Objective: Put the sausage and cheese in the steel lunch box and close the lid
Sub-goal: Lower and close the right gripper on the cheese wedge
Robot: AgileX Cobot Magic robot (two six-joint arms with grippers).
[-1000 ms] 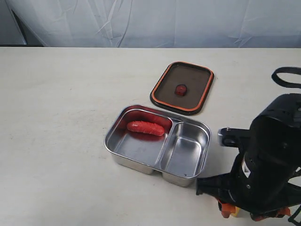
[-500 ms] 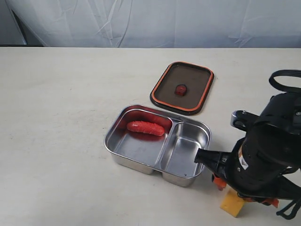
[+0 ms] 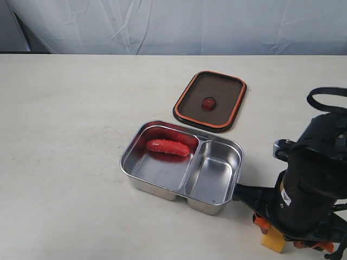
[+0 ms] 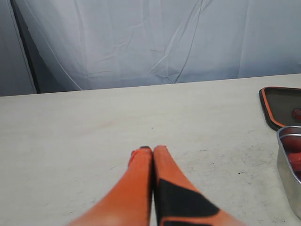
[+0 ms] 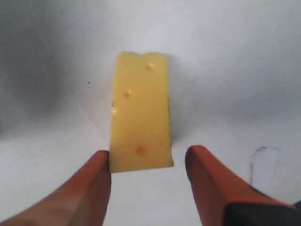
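The red sausage (image 3: 167,147) lies in the larger compartment of the steel lunch box (image 3: 132,176); the smaller compartment holds nothing. The dark lid (image 3: 210,101) with its orange rim lies flat on the table behind the box. The yellow cheese (image 5: 140,136) lies on the table at the front right, partly under the right arm (image 3: 314,184), and shows as a yellow corner (image 3: 272,240) in the exterior view. My right gripper (image 5: 148,160) is open just short of the cheese, one finger at its edge. My left gripper (image 4: 150,151) is shut on nothing, high over bare table left of the box.
A white cloth backdrop (image 3: 173,24) hangs behind the pale table (image 3: 65,135). The box edge (image 4: 288,165) and lid corner (image 4: 280,106) show at the side of the left wrist view.
The right arm turned and shifted a little over the cheese. Box, sausage and lid have not moved.
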